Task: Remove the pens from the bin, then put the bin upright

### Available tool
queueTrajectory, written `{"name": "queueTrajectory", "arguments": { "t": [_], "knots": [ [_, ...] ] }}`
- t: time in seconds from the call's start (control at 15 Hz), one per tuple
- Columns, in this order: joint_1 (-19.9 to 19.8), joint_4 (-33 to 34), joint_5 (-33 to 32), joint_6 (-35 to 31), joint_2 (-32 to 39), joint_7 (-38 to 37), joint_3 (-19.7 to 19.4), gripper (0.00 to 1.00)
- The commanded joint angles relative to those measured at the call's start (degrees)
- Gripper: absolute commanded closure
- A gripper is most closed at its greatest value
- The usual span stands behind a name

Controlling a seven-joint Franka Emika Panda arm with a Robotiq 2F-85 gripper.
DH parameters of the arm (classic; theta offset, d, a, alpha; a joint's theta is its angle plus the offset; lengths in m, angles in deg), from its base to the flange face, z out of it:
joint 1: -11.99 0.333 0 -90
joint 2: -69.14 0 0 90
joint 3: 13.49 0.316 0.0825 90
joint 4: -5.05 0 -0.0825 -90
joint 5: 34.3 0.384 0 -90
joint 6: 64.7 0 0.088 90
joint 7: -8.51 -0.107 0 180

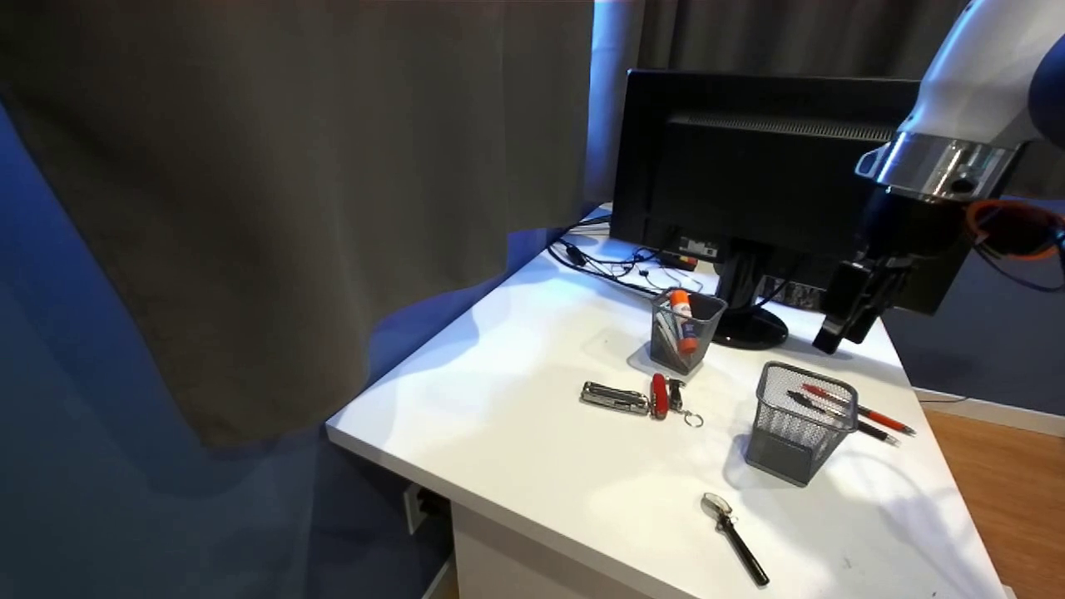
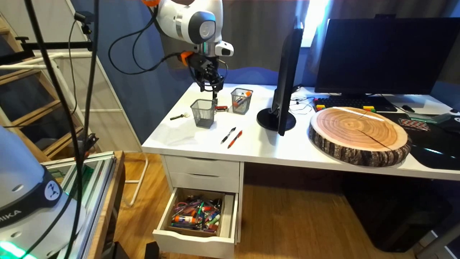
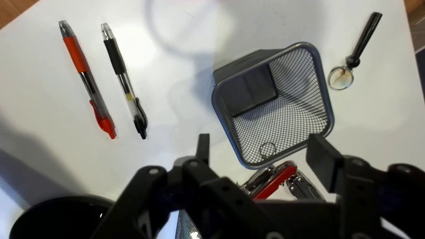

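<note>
Bin [image 1: 795, 433] stands upright on the bench [image 1: 499, 399], lower than the end effector [image 3: 259, 146] and ahead of it in my wrist view, with no pen showing inside. I have the fingers [image 3: 323, 161] spread apart, gripping nothing. The red pen [image 3: 87, 79] and black pen [image 3: 124, 81] lie side by side, not touching, off past the outer side of one finger; past the other finger is a magnifier [image 3: 352, 61]. By my reading, both the emptying and the righting are done, so I am at the finishing step. Next I want a clean lift straight up, fingertips well off the rim, because a wire holder like this is probably light and could tip at a nudge. Its walls are dark grey see-through mesh between a smooth rounded rim and a solid-looking base, the squared body narrowing downward. Those two writers have clear glossy barrels, grips that look rubbery, and side clips that should discourage rolling. Nearer the end effector in that view, I see a slick red pocketknife [image 3: 278, 181].
</note>
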Motion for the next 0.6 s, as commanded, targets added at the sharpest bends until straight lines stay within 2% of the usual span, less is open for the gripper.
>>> {"name": "queueTrajectory", "arguments": {
  "t": [0.0, 0.53],
  "knots": [
    [-0.07, -4.14, -0.16, 4.91, -7.69, 1.82, 0.6, 0.0],
    [0.21, -5.37, -5.17, 19.63, -18.57, 5.0, 1.78, 0.0]
  ]
}}
